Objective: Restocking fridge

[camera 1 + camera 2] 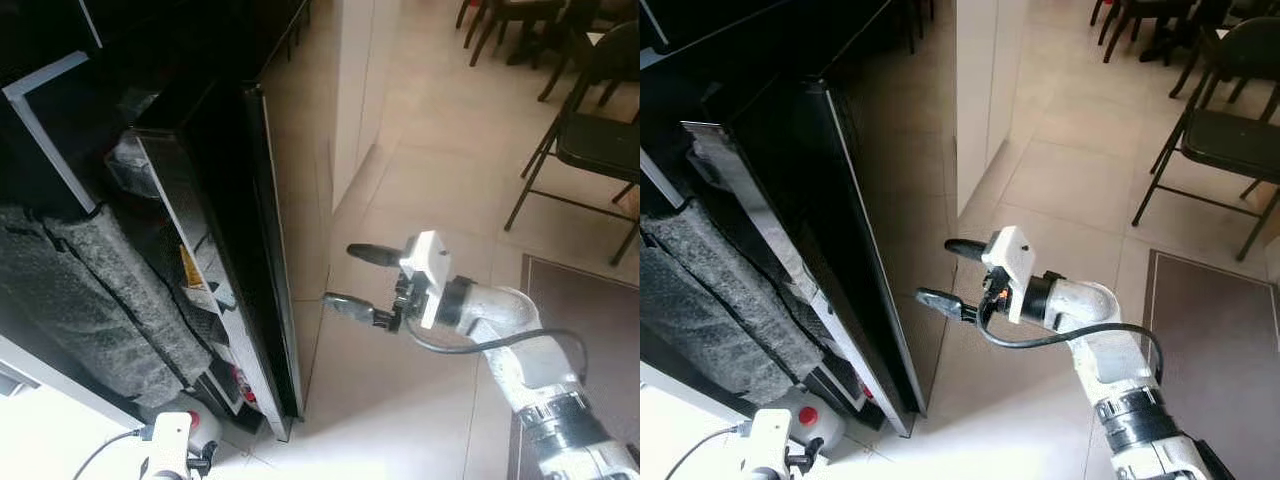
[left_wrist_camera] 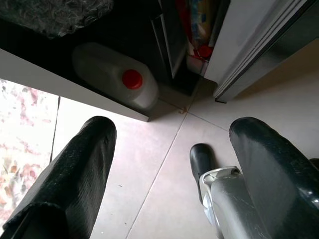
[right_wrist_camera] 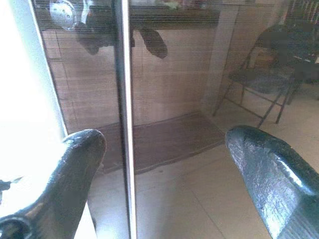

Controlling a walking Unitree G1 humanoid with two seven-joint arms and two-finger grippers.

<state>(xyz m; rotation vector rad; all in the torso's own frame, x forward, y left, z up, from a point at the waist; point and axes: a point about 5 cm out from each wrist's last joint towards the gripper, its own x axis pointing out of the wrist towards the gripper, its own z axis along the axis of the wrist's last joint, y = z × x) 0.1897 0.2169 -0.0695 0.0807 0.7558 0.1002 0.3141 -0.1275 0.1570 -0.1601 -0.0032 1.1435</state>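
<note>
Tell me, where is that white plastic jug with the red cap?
The white plastic jug with the red cap lies low in the open fridge, beside the foot of the glossy black fridge door, just above the left gripper on the robot's left.

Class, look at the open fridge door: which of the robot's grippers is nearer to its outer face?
Right. The right gripper is raised beside the door, fingers open toward its outer face. The left gripper hangs low near the floor, below the door's bottom corner.
</note>
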